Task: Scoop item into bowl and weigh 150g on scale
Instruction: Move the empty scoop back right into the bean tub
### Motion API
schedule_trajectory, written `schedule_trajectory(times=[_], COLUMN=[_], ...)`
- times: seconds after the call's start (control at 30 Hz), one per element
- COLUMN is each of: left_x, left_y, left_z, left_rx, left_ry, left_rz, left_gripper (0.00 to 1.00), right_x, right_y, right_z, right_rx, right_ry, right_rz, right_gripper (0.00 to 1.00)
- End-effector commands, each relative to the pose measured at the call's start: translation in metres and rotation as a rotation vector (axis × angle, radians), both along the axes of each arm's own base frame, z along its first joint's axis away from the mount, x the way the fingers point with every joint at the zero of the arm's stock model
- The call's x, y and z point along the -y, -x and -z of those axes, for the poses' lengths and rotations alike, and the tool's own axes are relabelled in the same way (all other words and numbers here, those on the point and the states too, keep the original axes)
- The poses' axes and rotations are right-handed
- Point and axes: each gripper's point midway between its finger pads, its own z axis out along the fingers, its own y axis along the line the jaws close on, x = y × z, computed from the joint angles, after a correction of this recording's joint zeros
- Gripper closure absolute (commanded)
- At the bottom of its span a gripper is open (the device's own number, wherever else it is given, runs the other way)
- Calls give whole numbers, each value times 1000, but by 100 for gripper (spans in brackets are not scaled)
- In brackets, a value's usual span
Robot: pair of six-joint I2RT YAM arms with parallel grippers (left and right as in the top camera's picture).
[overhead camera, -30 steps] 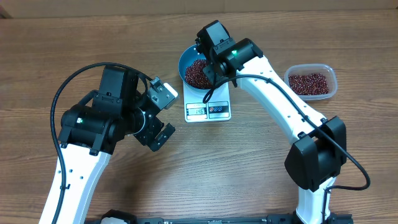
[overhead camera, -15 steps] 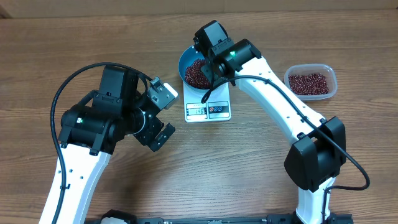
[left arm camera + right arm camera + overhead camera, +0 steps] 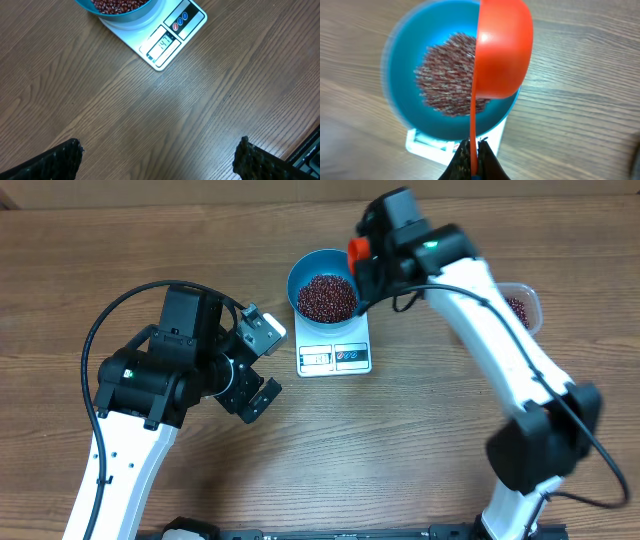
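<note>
Showing dark red-brown beans [image 3: 324, 297] heaped loosely in the middle of the bright-blue bowl [image 3: 299, 271], with blue wall bare all round the pile. Finds the bowl seated on the far half of the white scale [image 3: 335, 358], clear of the display panel, which faces the robot with lit digits too small to read surely. Pinches the thin handle of an orange-red scoop [image 3: 502, 50] in the tightly closed right gripper [image 3: 472, 154], cup turned on its side over the bowl's right rim, smooth outer back toward the wrist camera; cannot tell whether any beans lie inside. Holds the left gripper [image 3: 268, 365] spread wide and empty above the wooden table [image 3: 420, 440], left of the scale and apart from it, rough black fingertips [image 3: 60, 160] at the lower corners of the wrist view. Catches a clear plastic container [image 3: 527, 305] with more beans at far right, mostly hidden behind the right arm.
</note>
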Motion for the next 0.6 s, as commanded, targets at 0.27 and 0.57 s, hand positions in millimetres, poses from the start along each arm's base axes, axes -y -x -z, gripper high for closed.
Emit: schedule_trajectory(times=[0.27, 0.57], left_x=[2, 2], left_y=[-1, -1], left_z=[1, 1], left_rx=[-11, -11], left_ry=[20, 20], left_rz=[-4, -4], left_gripper=[0, 1], right_x=[72, 156], right_y=[42, 59], right_z=[-126, -113], right_rx=[105, -1], right_ry=[-295, -267], right_rz=[107, 340], right_gripper=[96, 96])
